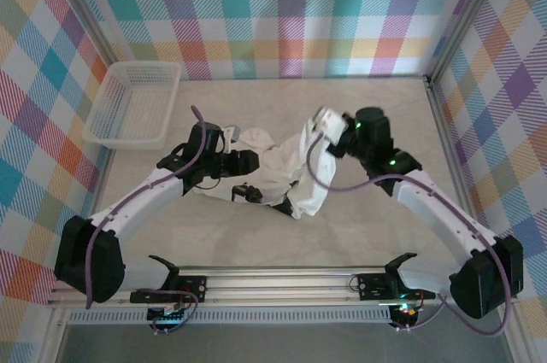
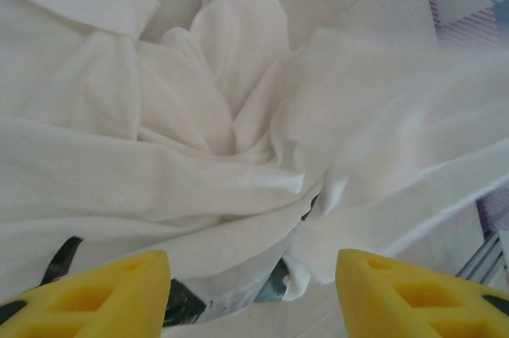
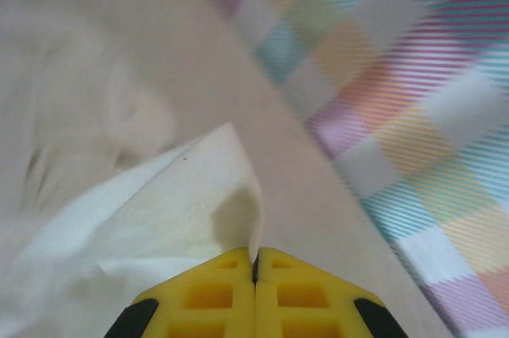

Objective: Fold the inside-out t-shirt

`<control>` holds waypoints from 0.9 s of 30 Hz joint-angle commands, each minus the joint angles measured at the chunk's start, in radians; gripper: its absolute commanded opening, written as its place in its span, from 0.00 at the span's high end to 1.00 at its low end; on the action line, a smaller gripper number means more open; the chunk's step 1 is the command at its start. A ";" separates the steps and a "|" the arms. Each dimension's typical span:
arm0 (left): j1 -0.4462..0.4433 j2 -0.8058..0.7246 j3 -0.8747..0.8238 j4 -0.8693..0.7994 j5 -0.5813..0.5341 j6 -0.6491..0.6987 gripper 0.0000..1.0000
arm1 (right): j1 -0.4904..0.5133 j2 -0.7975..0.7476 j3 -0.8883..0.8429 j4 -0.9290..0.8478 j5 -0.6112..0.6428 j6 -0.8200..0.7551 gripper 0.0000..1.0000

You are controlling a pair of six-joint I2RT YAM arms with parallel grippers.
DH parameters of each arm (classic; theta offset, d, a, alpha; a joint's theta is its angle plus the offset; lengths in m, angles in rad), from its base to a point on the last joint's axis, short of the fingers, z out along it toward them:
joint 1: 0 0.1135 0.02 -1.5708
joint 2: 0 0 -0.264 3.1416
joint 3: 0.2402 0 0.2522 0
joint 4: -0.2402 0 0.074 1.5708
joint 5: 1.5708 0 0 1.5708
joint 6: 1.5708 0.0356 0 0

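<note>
pinching an edge of the shirt (image 3: 159, 211), the right claw (image 3: 255, 265) is seen with its yellow fingers (image 3: 207, 298) pressed flat together, a thin fold of white cloth caught in the seam between them. from that pinch the cloth is drawn down and to the left in the right wrist view, sharp near the tips and blurred farther off. beyond it the pale table (image 3: 262, 115) and a plaid wall (image 3: 413, 99) are seen.

the left claw (image 2: 253, 274) is held spread. its two yellow fingers (image 2: 103, 294) stand well apart at the bottom of the left wrist view, and nothing is gripped between them. just ahead of them the shirt is heaped in soft folds, with a hemmed edge at the upper left. whether the tips touch the cloth cannot be told.

from above, the shirt (image 1: 273, 162) is found crumpled near the middle of the table (image 1: 359, 235), between the two arms. one strip of it runs up to the right claw, while the rest lies bunched by the left arm's wrist. a white lattice basket (image 1: 132, 107) is set at the far left corner, well apart from the shirt. plaid walls are seen on three sides.
</note>
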 commanded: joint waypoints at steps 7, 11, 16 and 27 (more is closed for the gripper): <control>-0.108 0.123 -0.024 -0.206 -0.175 0.161 0.19 | -0.010 0.061 0.196 -0.263 0.055 0.836 1.00; -0.114 0.231 -0.009 -0.152 -0.175 0.152 0.15 | -0.017 0.058 0.245 -0.304 0.042 0.948 1.00; -0.160 0.380 0.053 -0.175 -0.266 0.210 0.62 | -0.061 0.050 0.378 -0.403 0.051 1.096 1.00; -0.004 0.083 0.128 -0.249 -0.185 0.158 0.73 | -0.122 -0.097 0.351 -0.479 0.224 1.031 1.00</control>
